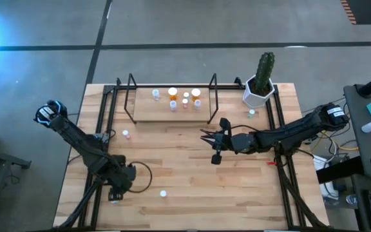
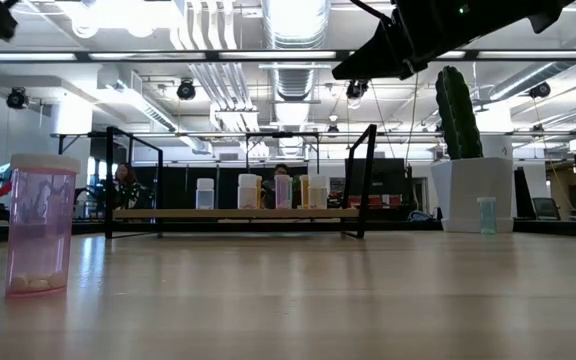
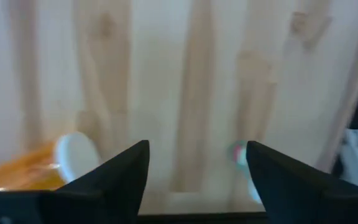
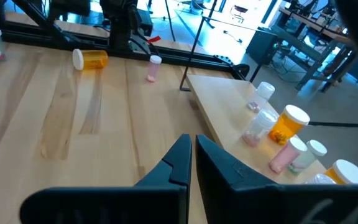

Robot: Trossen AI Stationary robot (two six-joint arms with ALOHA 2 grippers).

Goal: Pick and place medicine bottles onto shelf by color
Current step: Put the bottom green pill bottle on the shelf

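Claw state first: left gripper (image 3: 194,177) is spread wide, holding nothing, low over the table's near-left area. An orange bottle (image 3: 39,168) lies on its side just off one finger, white cap toward the gap, not between the fingers. A small greenish bottle with a white cap peeks out by the other finger.

Right gripper (image 4: 191,163) is clenched, empty, hovering mid-table just in front of the shelf (image 1: 148,111).

Shelf board carries a cluster of bottles, orange ones (image 1: 172,93) mixed with pale and pinkish ones. Loose on the table: a pink bottle (image 2: 39,224) upright near the front edge, a small one (image 1: 125,134) left of the shelf, a greenish one (image 2: 485,215) beside the cactus pot (image 1: 259,92).

Risks, my read:
- The orange bottle is a lying cylinder; if a finger clips it on closing, it rolls off instead of seating.
- It's off-centre to the jaws, so closing from here likely catches only the cap, or misses.
- The shelf cluster is tight; setting another in could topple neighbours.
- The wire uprights (image 1: 212,96) stand close to the right gripper; a swing toward the shelf could snag them.
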